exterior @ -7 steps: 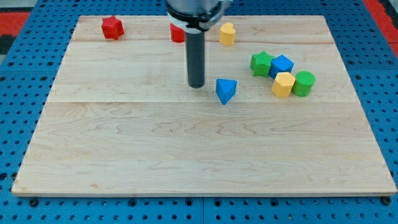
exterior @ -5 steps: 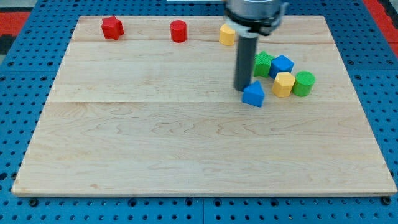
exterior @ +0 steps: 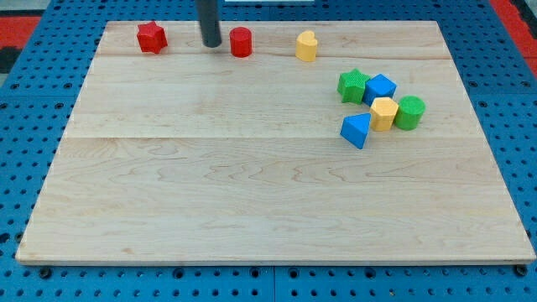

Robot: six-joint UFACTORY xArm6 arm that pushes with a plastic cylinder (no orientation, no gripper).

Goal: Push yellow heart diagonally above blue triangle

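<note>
Nearest of all, the wooden surface (exterior: 252, 210) lies bare across its whole near half. Further back on the right sits a tight cluster of five blocks. Its nearest member is the blue triangle (exterior: 356, 130), at the cluster's left near corner, touching or just short of the yellow hexagon-like block (exterior: 383, 113) to its right. Just right of that yellow block is the green cylinder (exterior: 410, 112), pressed against it. Behind them sit the blue cube (exterior: 380, 87) and, at its left, the green star-like block (exterior: 352, 85) — the two are touching.

Further still, near the far edge, stands the yellow heart (exterior: 306, 45). It is well apart from the cluster, behind the blue triangle and to its left, with clear wood between them.

Left along that same far strip comes the red cylinder (exterior: 241, 41), then my tip (exterior: 210, 44) just left of it — close, though I cannot tell if they touch. The red star-like block (exterior: 152, 37) is further left, near the far left corner. My tip is well away from both the yellow heart and the blue triangle. No jaws exist on this rod, so there is no open or closed state to tell.
</note>
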